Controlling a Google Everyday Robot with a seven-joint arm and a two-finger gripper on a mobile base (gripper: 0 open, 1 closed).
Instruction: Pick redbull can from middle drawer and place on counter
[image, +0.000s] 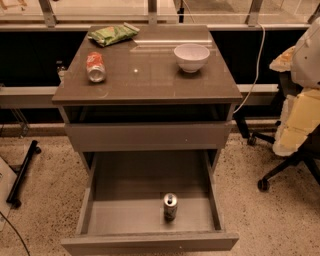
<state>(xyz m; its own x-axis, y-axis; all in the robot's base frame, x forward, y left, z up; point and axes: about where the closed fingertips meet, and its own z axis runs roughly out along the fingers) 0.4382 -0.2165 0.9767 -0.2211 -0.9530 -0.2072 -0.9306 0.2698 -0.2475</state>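
The redbull can (170, 206) stands upright inside the middle drawer (150, 242), near the front and a little right of centre. The drawer is pulled wide open toward me. The counter (145, 75) is the glossy brown-grey top of the cabinet above it. The gripper is in view.
On the counter lie a red soda can (95, 66) on its side at the left, a green chip bag (112, 34) at the back left and a white bowl (191, 57) at the right. The shallower top drawer (147, 135) is slightly open. An office chair (295, 135) stands at the right.
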